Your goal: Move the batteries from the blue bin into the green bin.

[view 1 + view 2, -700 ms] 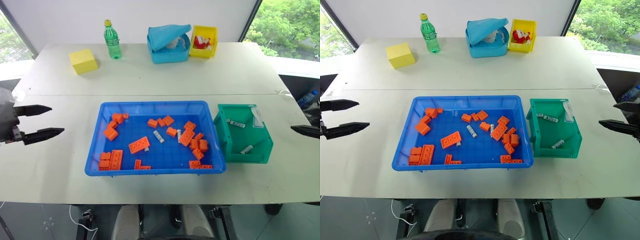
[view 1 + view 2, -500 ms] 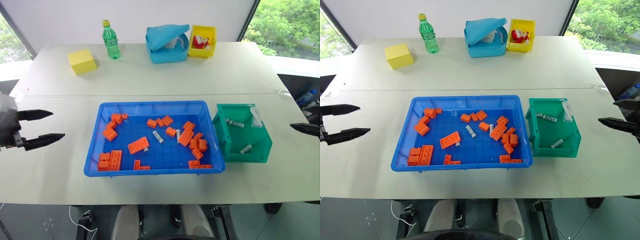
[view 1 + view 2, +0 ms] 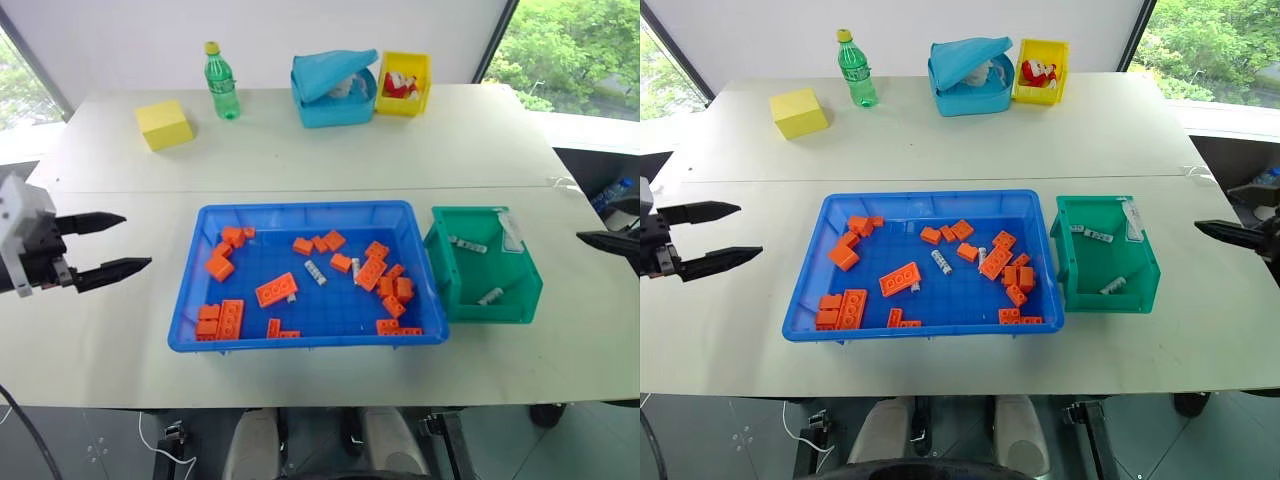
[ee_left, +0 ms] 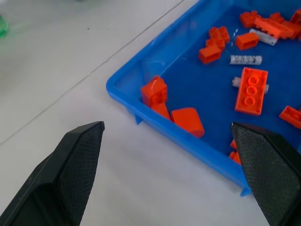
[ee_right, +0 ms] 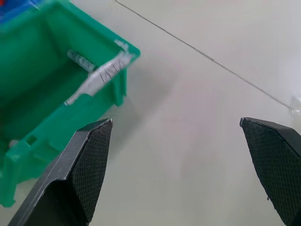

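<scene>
The blue bin (image 3: 300,209) lies mid-table with orange bricks and a few batteries in it; one battery (image 3: 317,273) and another (image 3: 357,269) lie near its middle. The left wrist view looks over the bin's corner (image 4: 123,84) to a battery (image 4: 244,60) past the bricks. The green bin (image 3: 485,313) stands against the blue bin's right side and holds three batteries (image 3: 468,244) (image 3: 491,296). My left gripper (image 3: 137,240) hovers open to the left of the blue bin, holding nothing. My right gripper (image 5: 176,122) is open and empty, to the right of the green bin (image 5: 42,94).
Orange bricks (image 3: 277,290) are scattered through the blue bin. At the table's back stand a yellow block (image 3: 165,123), a green bottle (image 3: 222,80), a light-blue lidded box (image 3: 335,88) and a small yellow bin (image 3: 405,83). Bare tabletop lies on both sides of the bins.
My left gripper has moved right, closer to the blue bin's left wall. The right gripper's finger has drifted slightly toward the back of the table.
</scene>
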